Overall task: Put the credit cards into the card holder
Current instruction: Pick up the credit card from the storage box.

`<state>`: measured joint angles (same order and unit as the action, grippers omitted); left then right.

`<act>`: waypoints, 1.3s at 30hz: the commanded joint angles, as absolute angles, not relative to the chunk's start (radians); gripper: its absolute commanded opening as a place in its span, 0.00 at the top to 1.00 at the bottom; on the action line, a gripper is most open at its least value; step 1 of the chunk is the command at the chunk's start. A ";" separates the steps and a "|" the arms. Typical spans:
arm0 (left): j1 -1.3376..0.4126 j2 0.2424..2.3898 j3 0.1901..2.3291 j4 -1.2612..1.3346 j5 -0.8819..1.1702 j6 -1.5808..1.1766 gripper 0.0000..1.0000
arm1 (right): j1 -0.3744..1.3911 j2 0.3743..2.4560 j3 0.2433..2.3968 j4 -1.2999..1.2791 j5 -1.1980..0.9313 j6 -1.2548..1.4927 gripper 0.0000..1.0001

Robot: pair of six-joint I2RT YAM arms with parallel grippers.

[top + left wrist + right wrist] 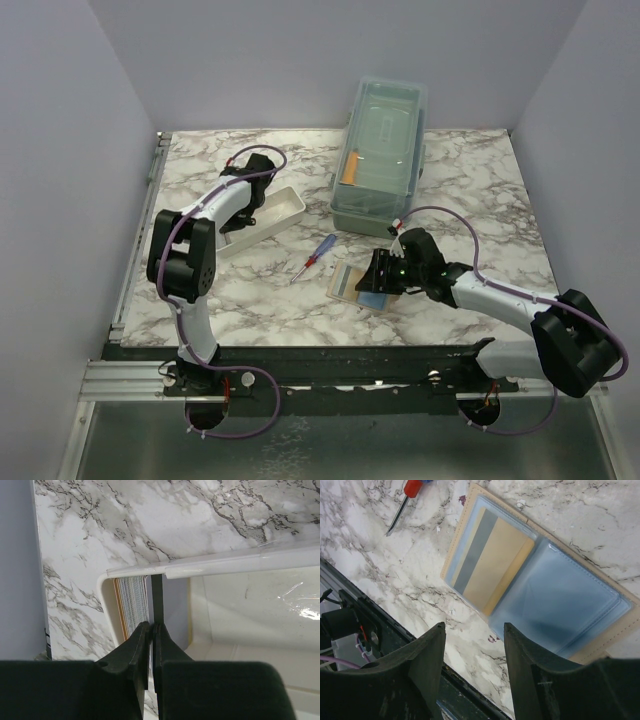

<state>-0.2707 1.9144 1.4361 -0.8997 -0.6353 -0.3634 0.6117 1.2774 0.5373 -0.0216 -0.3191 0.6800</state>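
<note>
at the left, a credit card (157, 597) is being pinched edge-on by the left gripper (151, 626), its arm bent down into the white tray (225, 562), beside another card (132, 602). further right, the open card holder (560, 595) is being hovered over by the right gripper (474, 630), jaws apart, empty. one orange-yellow card (495, 562) is already being held inside; partly done, it seems.
</note>
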 commanded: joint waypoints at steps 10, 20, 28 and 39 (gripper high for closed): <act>-0.298 1.815 1.439 -0.905 -0.650 -0.376 1.00 | 0.612 1.295 0.556 -0.025 -0.327 0.672 0.47; -0.310 1.787 1.441 -0.856 -0.633 -0.392 1.00 | 0.612 1.295 0.559 -0.031 -0.325 0.672 0.47; -0.309 1.787 1.427 -0.789 -0.616 -0.401 1.00 | 0.612 1.300 0.557 -0.015 -0.335 0.674 0.47; -0.308 1.735 1.443 -0.777 -0.635 -0.425 1.00 | 0.612 1.293 0.544 -0.013 -0.336 0.675 0.48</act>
